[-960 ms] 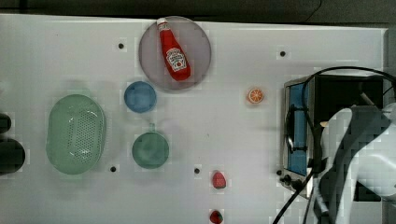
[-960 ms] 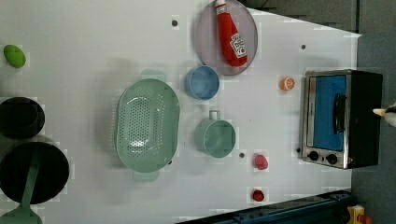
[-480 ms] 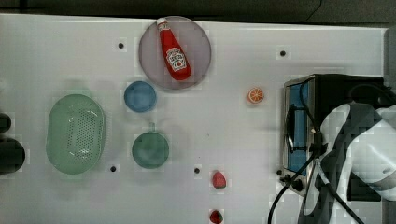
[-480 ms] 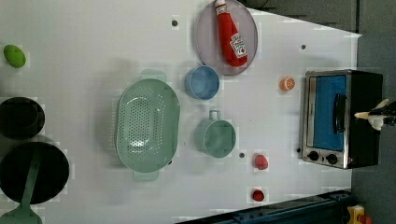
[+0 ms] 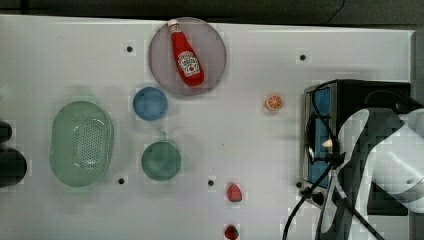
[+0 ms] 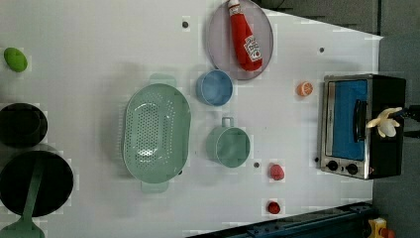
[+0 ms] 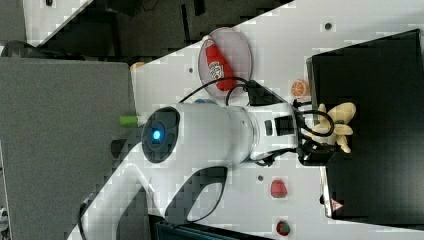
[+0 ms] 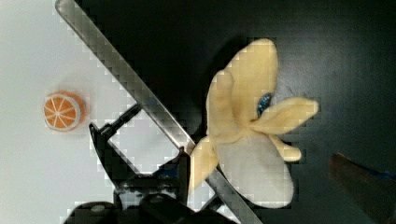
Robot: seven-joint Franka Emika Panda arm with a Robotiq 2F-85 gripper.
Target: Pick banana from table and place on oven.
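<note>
A pale-yellow toy banana lies on the black top of the toaster oven, close to the edge above the glass door, as the white Franka arm reaches over the appliance. In the wrist view the gripper stands spread wide, one finger beside the banana's stem end and the other finger well off to the far side, neither pinching the fruit. In the left view the banana sits on the oven's dark roof just past the door handle; in the right view it rests at the tip of the arm, near the oven's front edge. The oven stands at the right end of the white table in the top view, its blue door facing the rest of the tabletop, with the arm's white body covering part of the roof. An orange slice lies on the table just in front of the door. A ketchup bottle lies on a round grey plate toward the top view's upper middle; below it stand a blue bowl, a green mug and a green colander. Two strawberries lie near the top view's lower edge, one behind the other
</note>
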